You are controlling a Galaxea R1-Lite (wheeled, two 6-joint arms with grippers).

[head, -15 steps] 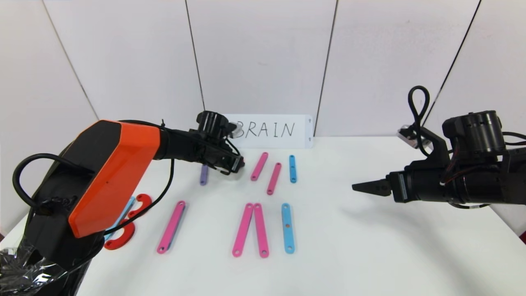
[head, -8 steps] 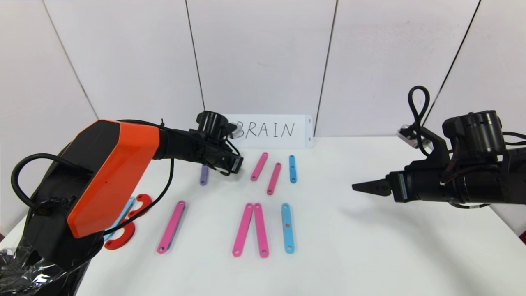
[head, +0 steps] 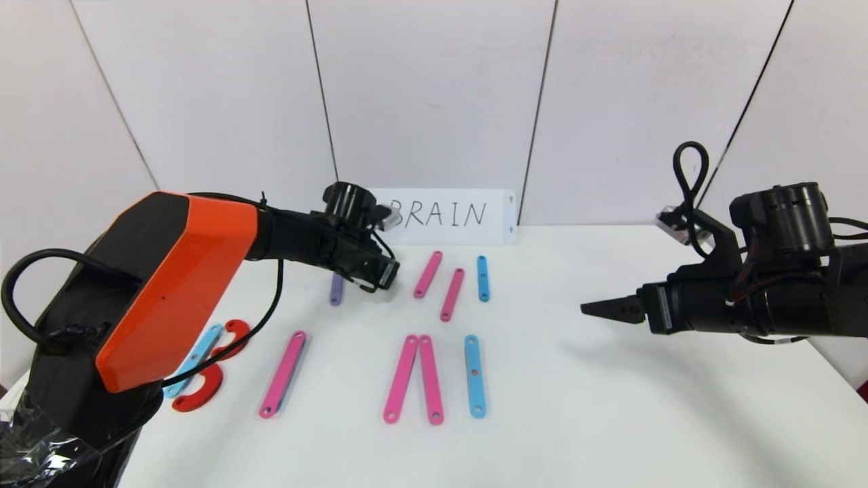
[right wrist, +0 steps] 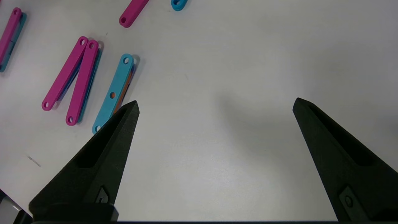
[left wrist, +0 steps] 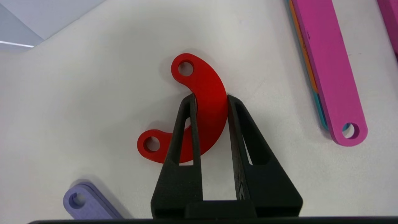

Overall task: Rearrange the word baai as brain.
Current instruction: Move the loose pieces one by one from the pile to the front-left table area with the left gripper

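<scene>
The letter pieces lie spread over the white table (head: 610, 420). My left gripper (head: 383, 274) hangs over the back row, between a purple strip (head: 336, 288) and a pink strip (head: 427, 273). In the left wrist view the left gripper (left wrist: 211, 98) is shut on a red C-shaped curve (left wrist: 202, 81), one finger on each edge; the purple strip (left wrist: 84, 202) and the pink strip (left wrist: 329, 71) lie to either side. In the head view the gripper hides this curve. My right gripper (head: 603, 308) is open and empty above bare table at the right, also seen in its wrist view (right wrist: 216, 104).
Two red curves (head: 230, 337) (head: 200, 392) and a light blue strip (head: 196, 359) lie at front left. In front lie a pink strip (head: 283, 373), two pink strips (head: 401, 378) joined in a narrow V, and a blue strip (head: 475, 375). A white card (head: 447, 215) reading BRAIN stands at the back.
My left arm has drawn slightly to the left and the gripper has closed. The right arm and the pieces on the table have not moved.
</scene>
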